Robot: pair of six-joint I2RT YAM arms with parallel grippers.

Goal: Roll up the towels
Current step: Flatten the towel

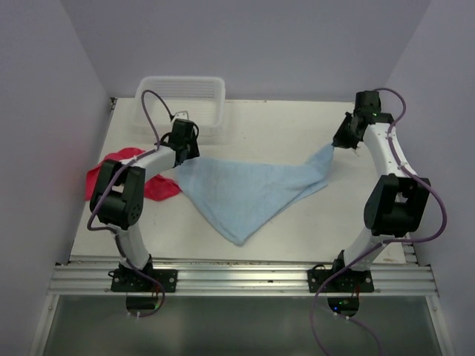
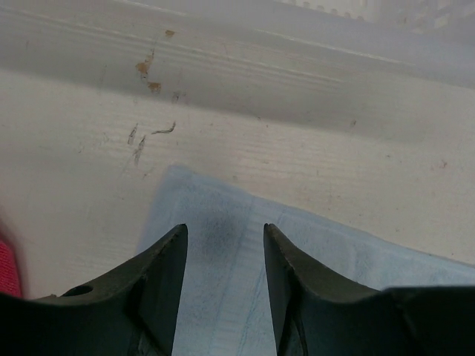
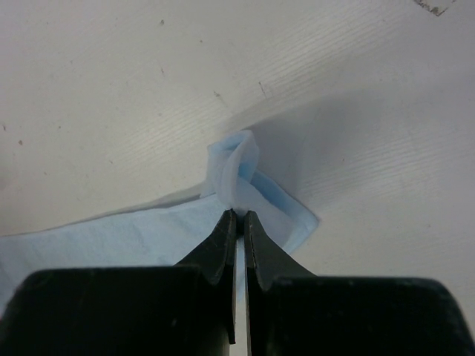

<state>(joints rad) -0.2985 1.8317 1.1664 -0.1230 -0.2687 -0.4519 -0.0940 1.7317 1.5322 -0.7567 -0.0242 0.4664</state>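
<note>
Blue towel (image 1: 252, 189) spread mid-frame on desk (image 1: 282, 126), one point toward bottom. Right arm at right side, elbow low, wrist reaching to upper right. Right end effector (image 3: 239, 215) pinched on towel's right corner, corner raised off desk. Left arm bent at left, forearm angled toward upper centre. Left end effector (image 2: 223, 230) fingers apart, low over towel's left corner. Red towel (image 1: 161, 188) under left arm. Basket (image 1: 182, 93) at top.
</note>
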